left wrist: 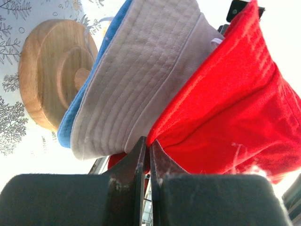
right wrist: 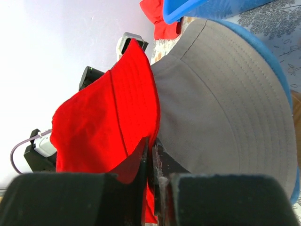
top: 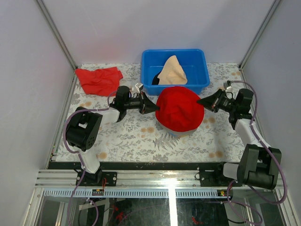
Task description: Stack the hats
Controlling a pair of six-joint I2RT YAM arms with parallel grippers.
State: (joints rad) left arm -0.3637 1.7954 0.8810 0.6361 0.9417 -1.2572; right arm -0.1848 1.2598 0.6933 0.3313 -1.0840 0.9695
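The red hat (top: 180,109) hangs spread between both grippers over the middle of the table. My left gripper (top: 154,108) (left wrist: 148,141) is shut on its left brim, and my right gripper (top: 200,100) (right wrist: 152,141) is shut on its right brim. Under it sits the grey-khaki hat (left wrist: 141,70) (right wrist: 225,108) on top of the blue hat (left wrist: 109,40) (right wrist: 278,70), both over the wooden stand (left wrist: 47,75). From above only a sliver of those two shows below the red hat. The peach-beige hat (top: 172,70) lies in the blue bin (top: 197,59).
A flat red cloth (top: 99,79) lies at the far left corner of the patterned table (top: 136,136). The blue bin stands at the back, just behind the red hat. Metal frame posts rise at both back corners.
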